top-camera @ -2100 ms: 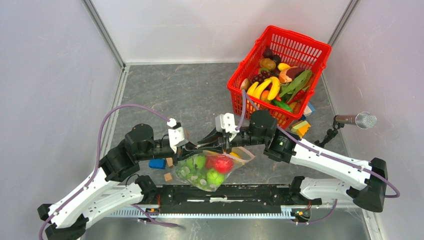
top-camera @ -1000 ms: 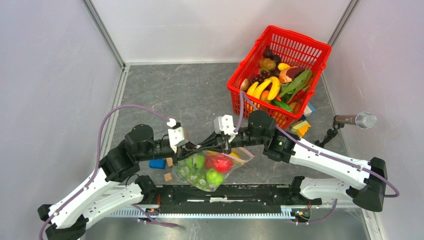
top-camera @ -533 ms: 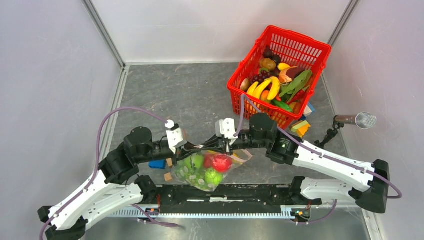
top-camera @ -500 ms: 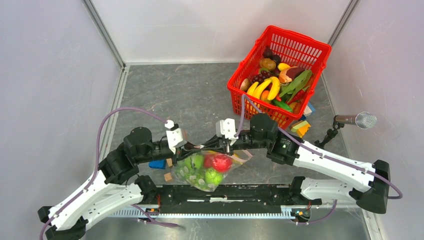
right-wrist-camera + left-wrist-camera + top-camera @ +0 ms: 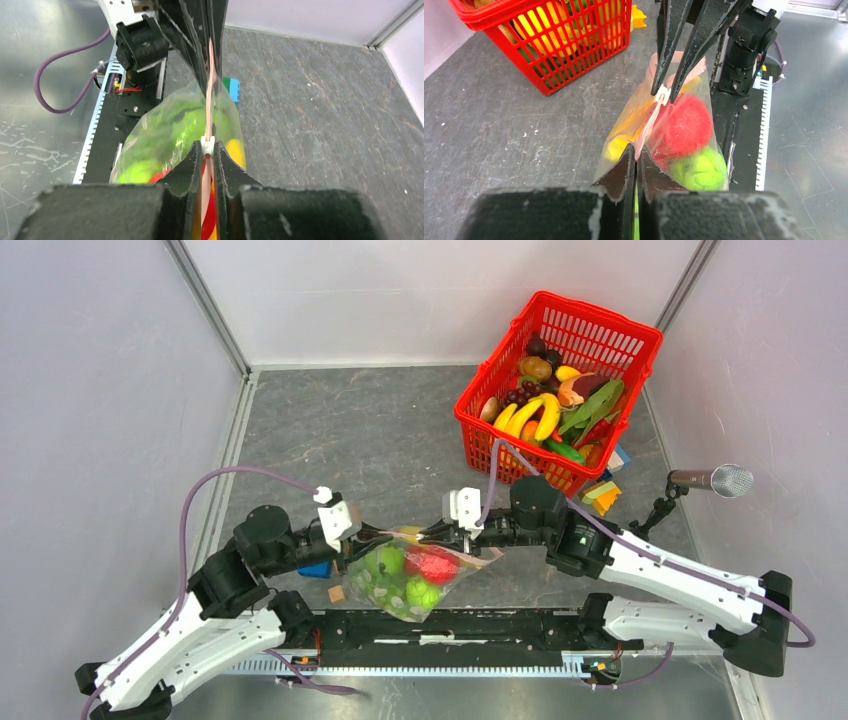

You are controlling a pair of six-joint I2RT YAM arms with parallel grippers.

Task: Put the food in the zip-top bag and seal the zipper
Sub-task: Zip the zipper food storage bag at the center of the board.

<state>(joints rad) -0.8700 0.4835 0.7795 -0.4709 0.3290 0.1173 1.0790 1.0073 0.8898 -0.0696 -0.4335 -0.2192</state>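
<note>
You have open grey stone-patterned tabletop (image 5: 350, 430) across the far left and middle, while the red plastic mesh basket (image 5: 642, 341) fills the far right, a silver-headed microphone (image 5: 722, 480) stands by the right edge, and the clear plastic zip-top bag (image 5: 400, 582), pinched between the left gripper (image 5: 375, 537) and right gripper (image 5: 432, 533) with a small blue block (image 5: 314, 568) beside it, bars the near middle.

Clear bag (image 5: 462, 565) w/ pink zipper (image 5: 208, 95); red, grn food (image 5: 686, 127); red basket (image 5: 600, 315).
</note>
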